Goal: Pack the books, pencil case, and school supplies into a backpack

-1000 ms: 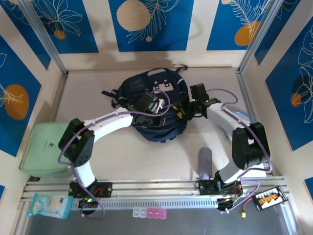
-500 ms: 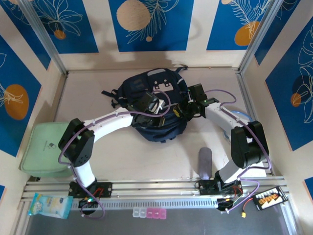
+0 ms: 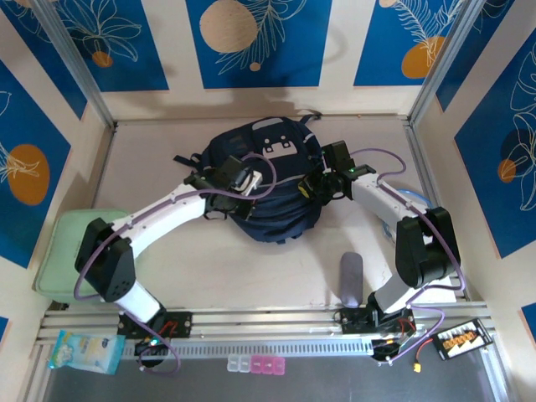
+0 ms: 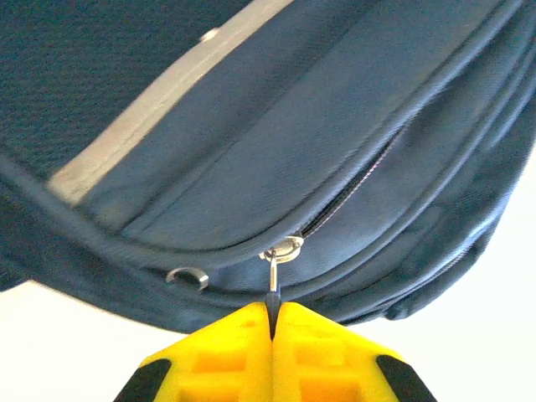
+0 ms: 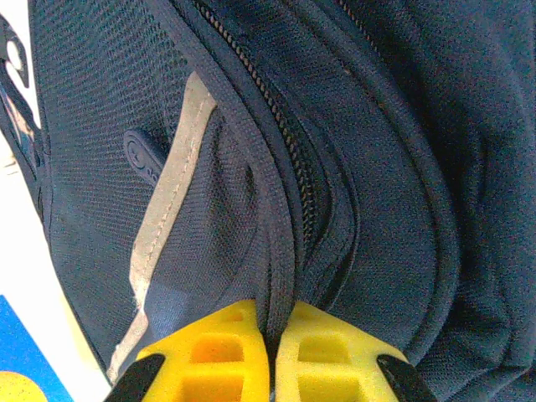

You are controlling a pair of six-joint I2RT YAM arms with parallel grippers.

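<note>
Left pincer (image 4: pixel 270 308) slid leftward, clamped on zipper pull (image 4: pixel 273 280); right pincer (image 5: pixel 272 322) pinches backpack (image 3: pixel 272 213), top pointing away.

Navy backpack (image 3: pixel 276 222), pale grey stripe (image 4: pixel 159 101), mint-green box (image 3: pixel 60 251)

I see the backpack (image 3: pixel 276 213) lying on the bench (image 3: pixel 151 151). My left hand (image 4: pixel 272 310) is at the backpack's left side, pinching 1 zipper pull (image 4: pixel 271 276). My right hand (image 5: pixel 272 322) is at its right side, clamped on a fold. The pencil case (image 3: pixel 352 280) lies nearer me, right of the backpack, well apart. The flat box (image 3: pixel 63 260) lies far left.
</note>
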